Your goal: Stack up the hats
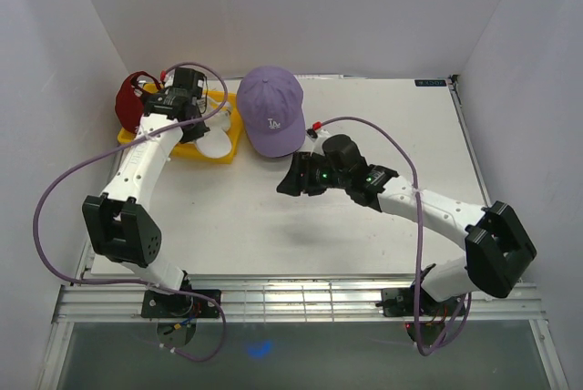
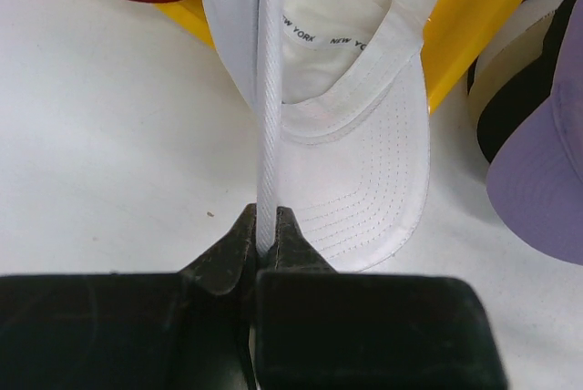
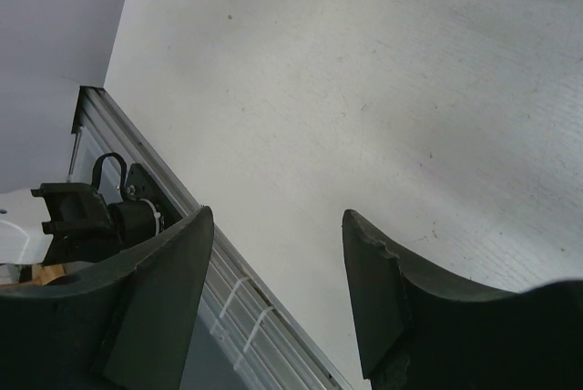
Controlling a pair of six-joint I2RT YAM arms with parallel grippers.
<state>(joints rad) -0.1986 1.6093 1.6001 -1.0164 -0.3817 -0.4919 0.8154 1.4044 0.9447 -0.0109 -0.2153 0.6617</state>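
Note:
My left gripper [image 2: 266,226] is shut on the raised side edge of the white hat [image 2: 364,180], which is held up over the yellow tray [image 2: 474,16], its brim in the air. In the top view this gripper [image 1: 199,115] is over the tray. The red hat [image 1: 132,98] sits at the tray's left end. The lavender hat [image 1: 273,112] stands right of the tray; in the left wrist view a beige rim [image 2: 501,66] and a black rim [image 2: 519,107] show under it. My right gripper [image 1: 290,176] hangs open and empty just in front of the lavender hat.
The right wrist view shows bare table, the metal rail [image 3: 246,299] at the near edge and the left arm's base [image 3: 82,217]. White walls close in the table at the left, back and right. A purple cable [image 1: 55,189] loops beside the left arm.

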